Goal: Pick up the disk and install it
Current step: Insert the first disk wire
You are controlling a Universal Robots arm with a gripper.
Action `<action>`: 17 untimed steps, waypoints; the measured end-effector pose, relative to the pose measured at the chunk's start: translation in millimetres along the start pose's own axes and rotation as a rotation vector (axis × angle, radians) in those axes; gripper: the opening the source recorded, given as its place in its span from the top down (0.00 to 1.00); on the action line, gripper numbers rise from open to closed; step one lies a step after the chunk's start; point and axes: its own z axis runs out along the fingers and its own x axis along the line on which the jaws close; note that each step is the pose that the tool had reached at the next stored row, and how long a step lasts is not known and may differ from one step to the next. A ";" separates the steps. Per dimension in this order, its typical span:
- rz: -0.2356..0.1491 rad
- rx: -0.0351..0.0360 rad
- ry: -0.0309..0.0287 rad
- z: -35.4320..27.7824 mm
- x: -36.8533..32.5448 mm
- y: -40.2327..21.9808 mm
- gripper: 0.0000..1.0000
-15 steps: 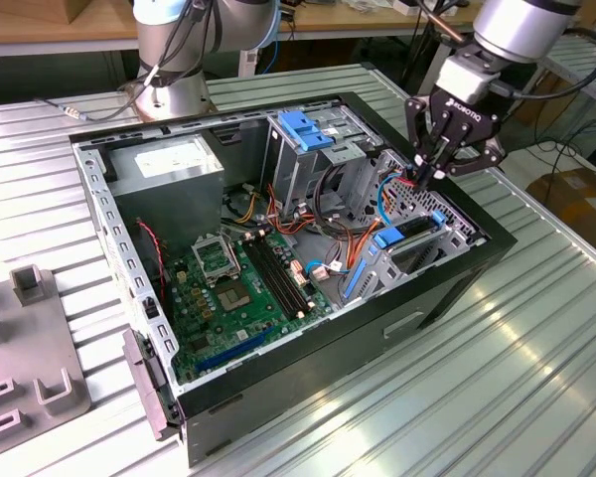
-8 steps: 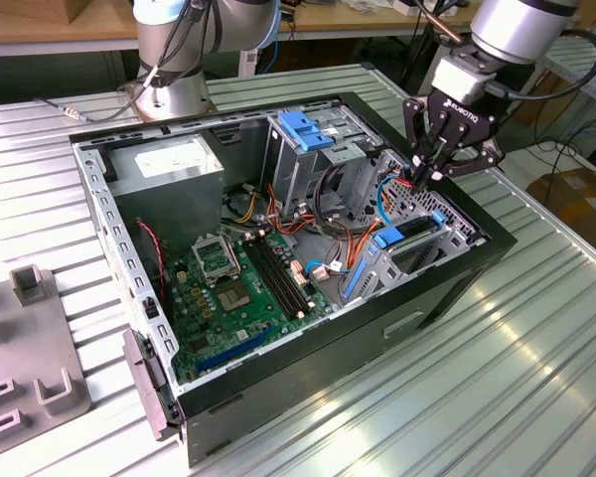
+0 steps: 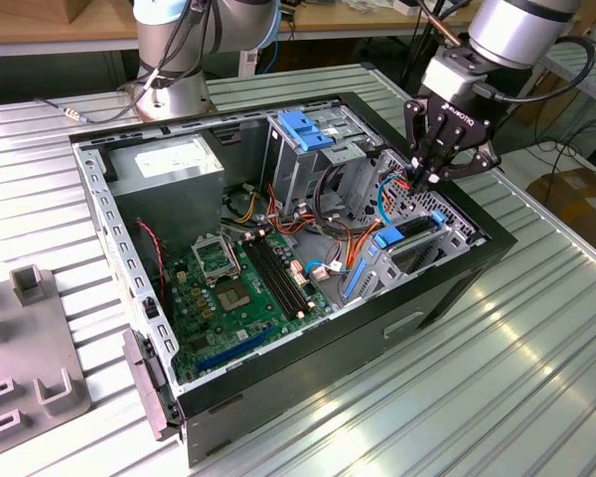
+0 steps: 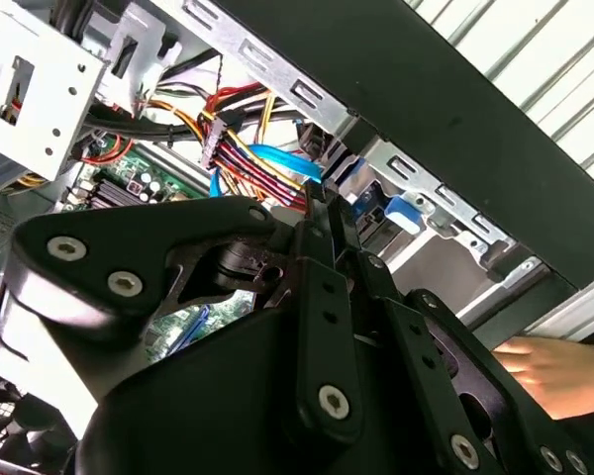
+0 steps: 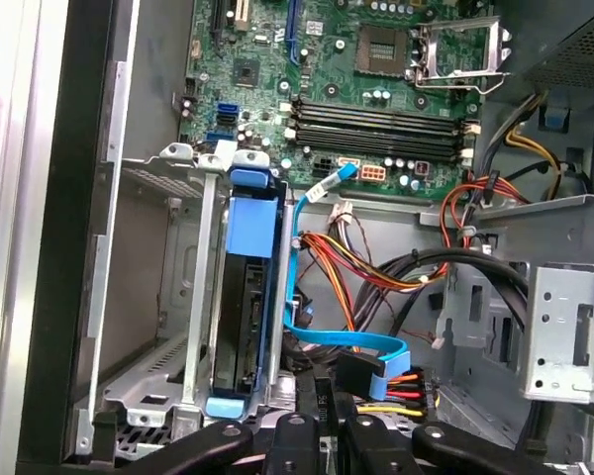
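Much of the disk (image 5: 249, 302) is hidden. In the first wrist view it sits on edge deep in a metal bay (image 5: 148, 287), so only its dark narrow side and bright blue carrier frame show, and the black links of the claw (image 5: 322, 406) cut off its near end. In the second wrist view the claw's body blocks most of the case interior, and a person's hand (image 4: 554, 371) shows blurred beyond the case wall. The claw's fingers stand together above a bundle of coloured cables (image 4: 247, 148). Whether anything thin is pinched between them I cannot tell.

The open computer case (image 3: 308, 368) lies on its side on a counter (image 3: 517, 378) of ribbed silver metal slats. A grey fixture block (image 3: 30, 338) rests at the exterior view's left. A cardboard box (image 3: 576, 199) sits beyond the counter at the exterior view's right. Inside the case are a green motherboard (image 3: 243, 288) and a grey power supply (image 3: 169, 164).

In the exterior view the disk is in the bay at the case corner on the exterior view's right, just under the claw. It stands with its broad faces upright. Its long axis runs parallel to the black case wall beside it, with one blue end tab toward the motherboard and the other toward the claw
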 end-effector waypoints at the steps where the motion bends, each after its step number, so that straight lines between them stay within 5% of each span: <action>1: 0.011 0.0000 -0.0001 0.4 2.4 0.2 0.83; 17: 0.038 0.0002 0.0003 0.2 5.3 0.6 0.83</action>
